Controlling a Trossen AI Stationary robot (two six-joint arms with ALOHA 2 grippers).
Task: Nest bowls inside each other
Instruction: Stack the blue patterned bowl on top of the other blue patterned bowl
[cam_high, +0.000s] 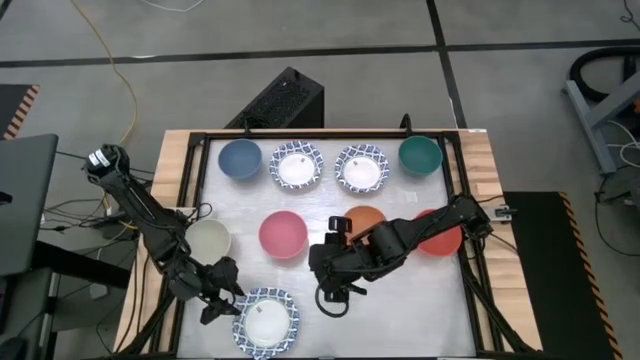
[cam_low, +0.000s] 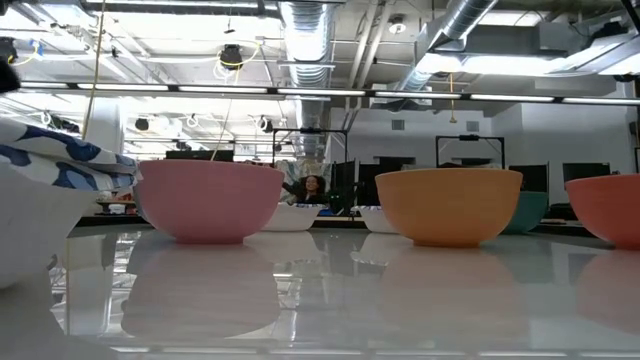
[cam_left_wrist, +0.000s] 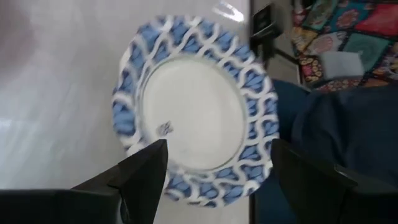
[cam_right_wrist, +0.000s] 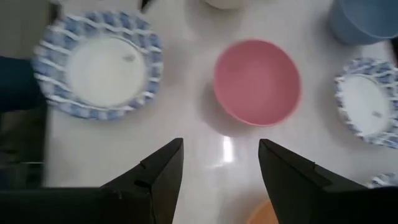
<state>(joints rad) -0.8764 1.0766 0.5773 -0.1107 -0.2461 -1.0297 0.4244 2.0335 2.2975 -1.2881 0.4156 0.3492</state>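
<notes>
1. While the left claw (cam_high: 222, 298) hung wide and empty just beside the patterned bowl (cam_high: 266, 322) at the tabletop's (cam_high: 400, 310) near edge, that bowl looked stiff, glossy and probably breakable; a pinch across its flared rim seemed the surest hold.
2. Further back, the cream bowl (cam_high: 209, 240), pink bowl (cam_high: 283, 234), orange bowl (cam_high: 366, 217) and red bowl (cam_high: 440, 233) sat apart mid-tabletop, none nested; blue (cam_high: 240, 159), two more patterned ones and teal (cam_high: 420, 155) lined the far edge.
3. Beside the pink bowl, the right claw (cam_high: 335, 297) hovered wide and empty over bare surface.
4. The left wrist view (cam_left_wrist: 196, 106) showed a small mark inside the patterned bowl; only the low view (cam_low: 208, 198) revealed the bowls' deep, rounded walls.
</notes>
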